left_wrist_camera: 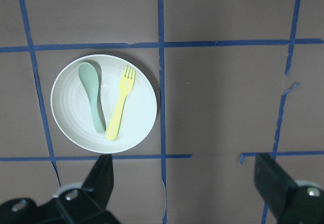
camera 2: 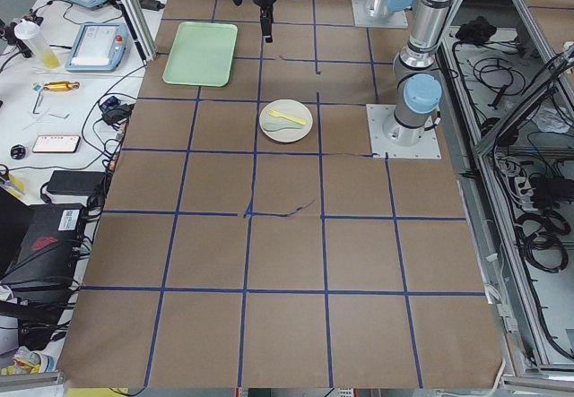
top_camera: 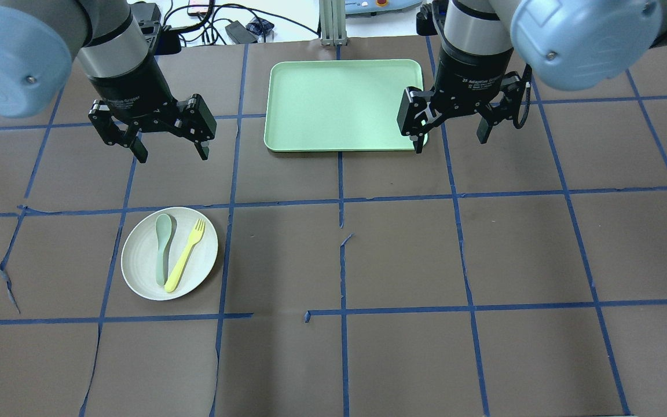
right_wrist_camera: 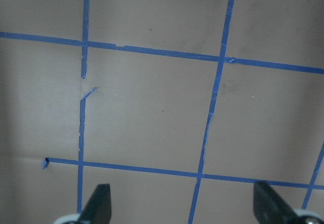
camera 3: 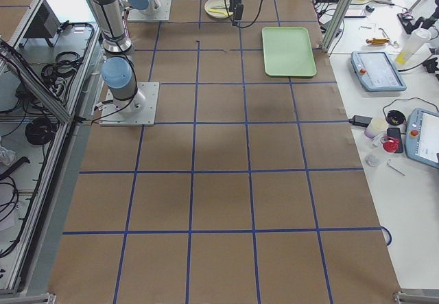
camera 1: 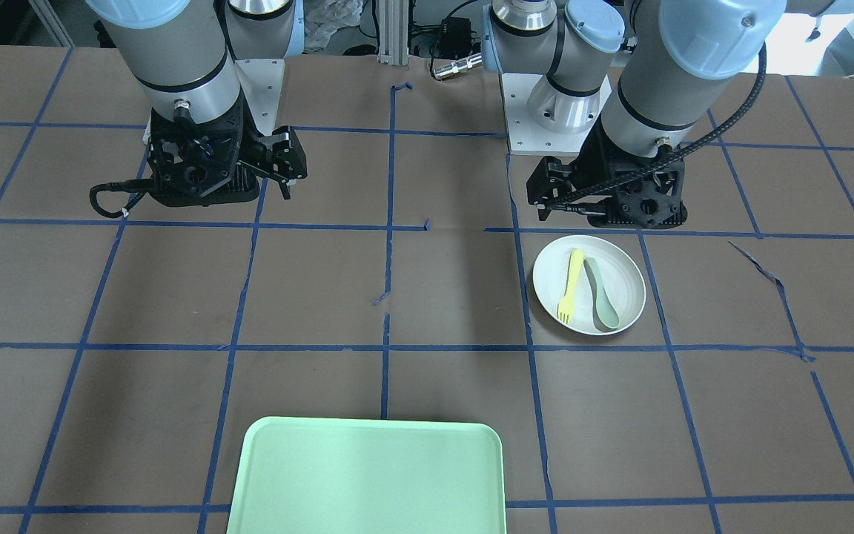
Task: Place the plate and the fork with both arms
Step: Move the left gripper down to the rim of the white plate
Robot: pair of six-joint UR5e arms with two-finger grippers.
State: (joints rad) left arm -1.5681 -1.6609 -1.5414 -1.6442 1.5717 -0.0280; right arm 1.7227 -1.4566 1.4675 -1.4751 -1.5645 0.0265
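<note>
The off-white plate [top_camera: 142, 266] lies on the brown table on my left side. The pale yellow fork [top_camera: 184, 255] lies on it beside a grey-green spoon [top_camera: 162, 243]. My left gripper [top_camera: 172, 155] is open and empty, raised above the table just beyond the plate. The left wrist view shows the plate [left_wrist_camera: 142, 113], the fork [left_wrist_camera: 119, 107] and the spoon [left_wrist_camera: 93, 97] ahead of the open gripper [left_wrist_camera: 187, 183]. My right gripper [top_camera: 449, 143] is open and empty, raised near the tray's right front corner. The right wrist view shows only bare table between its fingers [right_wrist_camera: 98, 204].
A light green rectangular tray [top_camera: 339, 104] lies at the far middle of the table, with nothing on it. It also shows in the front-facing view [camera 1: 368, 475]. Blue tape lines form a grid on the brown table cover.
</note>
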